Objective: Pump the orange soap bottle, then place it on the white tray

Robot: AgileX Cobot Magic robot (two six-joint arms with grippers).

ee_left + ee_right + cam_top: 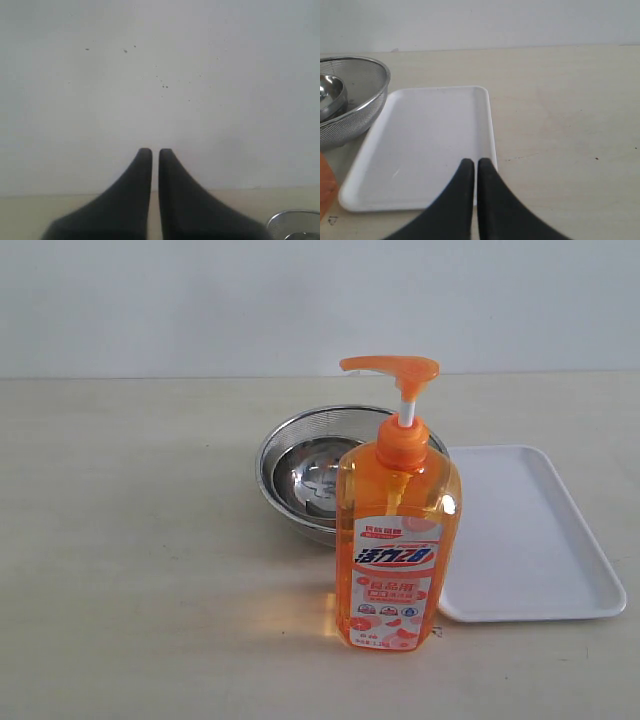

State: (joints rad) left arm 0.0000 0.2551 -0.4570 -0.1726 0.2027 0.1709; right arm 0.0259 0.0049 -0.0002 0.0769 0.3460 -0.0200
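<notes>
Orange soap bottle [398, 530] upright on counter [130, 570], pump head raised, label toward exterior camera; stands in front of steel mesh bowl [300, 455], just beside corner of white tray [530, 540], not on it. Left end effector [155, 152] clenched, grasping nothing, facing pale wall. Right end effector [475, 162] clenched, grasping nothing, tips over tray rim

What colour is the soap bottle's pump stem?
The stem is white, under the orange pump head; exterior view shows it best.
</notes>
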